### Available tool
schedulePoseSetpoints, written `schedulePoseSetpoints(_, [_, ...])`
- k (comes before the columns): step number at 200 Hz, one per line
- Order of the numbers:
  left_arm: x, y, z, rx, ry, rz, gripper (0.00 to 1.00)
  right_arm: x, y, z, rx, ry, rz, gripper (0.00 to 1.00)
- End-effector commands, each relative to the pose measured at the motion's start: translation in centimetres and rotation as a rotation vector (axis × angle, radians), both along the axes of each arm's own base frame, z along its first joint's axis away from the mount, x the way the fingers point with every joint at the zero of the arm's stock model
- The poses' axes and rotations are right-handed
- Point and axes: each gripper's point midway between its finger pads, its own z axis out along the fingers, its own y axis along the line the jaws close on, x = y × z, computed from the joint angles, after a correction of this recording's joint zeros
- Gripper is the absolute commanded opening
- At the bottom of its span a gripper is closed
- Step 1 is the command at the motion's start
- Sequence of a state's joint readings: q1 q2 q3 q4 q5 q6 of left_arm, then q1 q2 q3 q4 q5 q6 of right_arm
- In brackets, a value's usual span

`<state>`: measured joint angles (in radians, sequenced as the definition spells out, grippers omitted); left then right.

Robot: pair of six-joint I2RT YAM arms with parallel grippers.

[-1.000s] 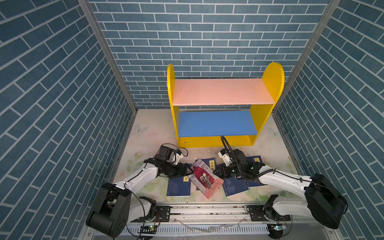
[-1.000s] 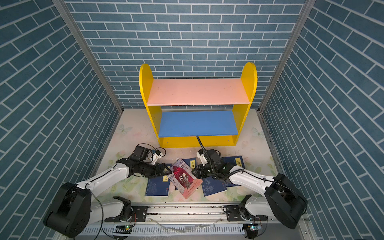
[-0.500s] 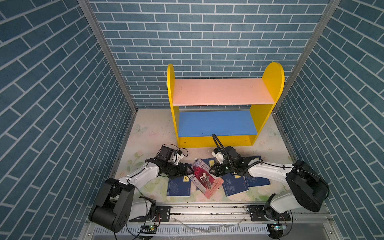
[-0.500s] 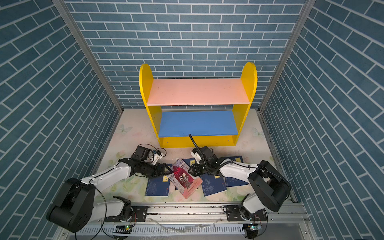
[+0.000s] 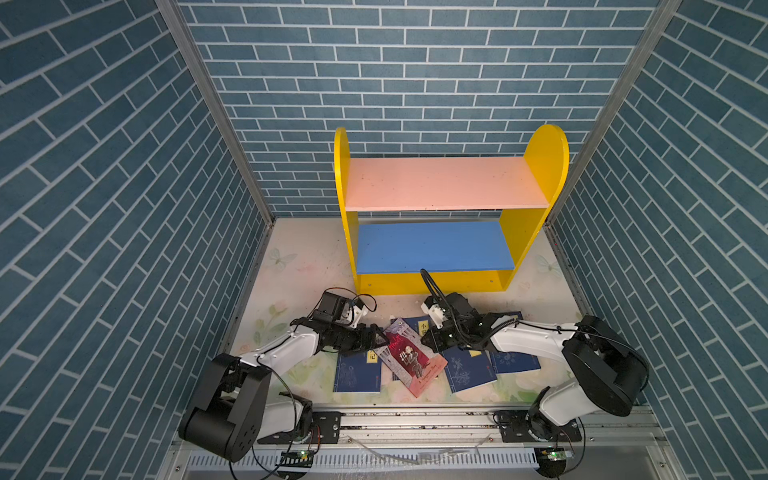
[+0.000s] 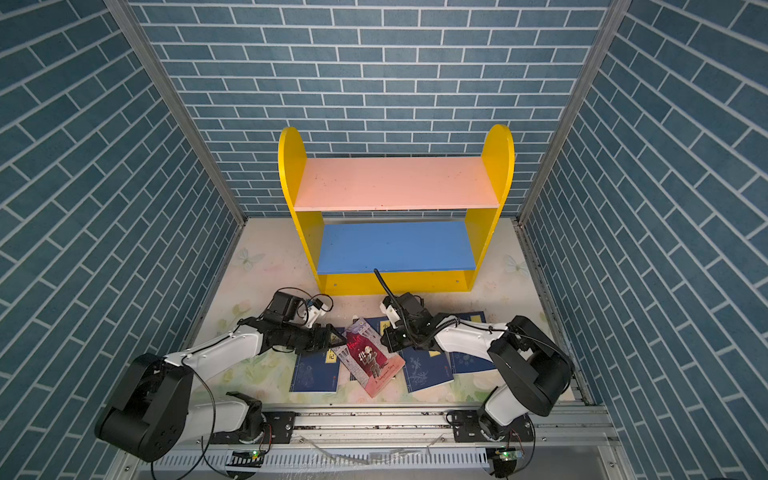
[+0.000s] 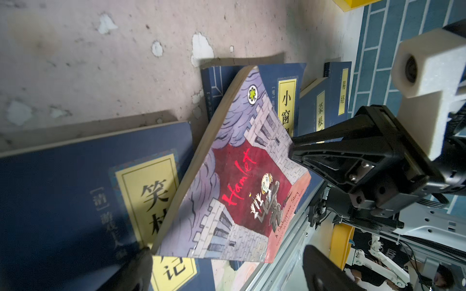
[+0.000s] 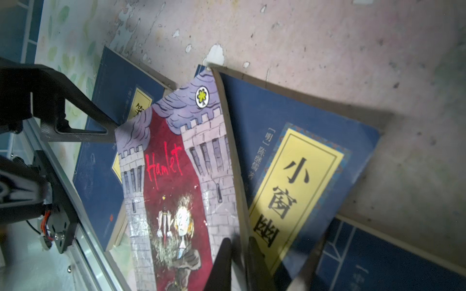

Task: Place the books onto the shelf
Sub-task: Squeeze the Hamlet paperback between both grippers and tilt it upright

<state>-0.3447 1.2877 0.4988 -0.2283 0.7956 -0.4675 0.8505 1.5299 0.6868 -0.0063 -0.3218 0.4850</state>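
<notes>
A grey-and-dark-red book [image 5: 409,357] [image 6: 370,359] titled Hamlet lies slanted on top of several navy books [image 5: 357,370] [image 5: 471,370] near the floor's front. My right gripper [image 5: 428,338] [image 6: 388,340] [image 8: 238,241] is shut on that book's long page edge [image 8: 234,176]. My left gripper [image 5: 380,338] [image 6: 336,338] [image 7: 227,252] stands open at the opposite side, with one fingertip [image 7: 143,254] against the book's corner [image 7: 234,176]. The shelf [image 5: 444,183] [image 6: 395,183], yellow with a pink and a blue board, stands bare at the back.
Blue brick walls [image 5: 124,208] close in left, right and behind. A metal rail [image 5: 415,419] carrying both arm bases runs along the front. Two navy books [image 7: 75,189] [image 8: 302,151] lie directly under the held one. Worn floor [image 5: 307,266] stretches between the books and the shelf.
My right gripper slid left to the Hamlet book and closed on its edge. The left gripper has stayed open at the book's other side.
</notes>
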Motion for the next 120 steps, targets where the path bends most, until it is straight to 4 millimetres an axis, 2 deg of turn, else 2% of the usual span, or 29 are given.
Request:
schedulePoseSetpoints(1, [-0.3, 0.0, -0.8, 0.011, 0.022, 0.002, 0.94, 0.4, -0.7, -1.2, -0.049, -0.018, -0.029, 0.04])
schedulePoseSetpoints(17, [0.0, 0.1, -0.7, 0.020, 0.005, 0.004, 0.94, 0.7, -1.1, -1.3, -0.060, -0.032, -0.054, 0.00])
schedulePoseSetpoints(63, [-0.4, 0.9, -0.2, 0.075, 0.008, 0.005, 0.94, 1.5, -2.9, -1.6, -0.111, -0.076, -0.140, 0.00])
schedulePoseSetpoints(99, [-0.2, 1.0, -0.3, 0.080, -0.007, 0.006, 0.94, 2.0, -4.4, -0.8, -0.134, -0.117, -0.215, 0.00])
schedulePoseSetpoints(120, [0.2, 0.1, 0.1, 0.030, -0.011, -0.015, 0.93, 2.2, -4.6, 0.0, -0.105, -0.127, -0.249, 0.00])
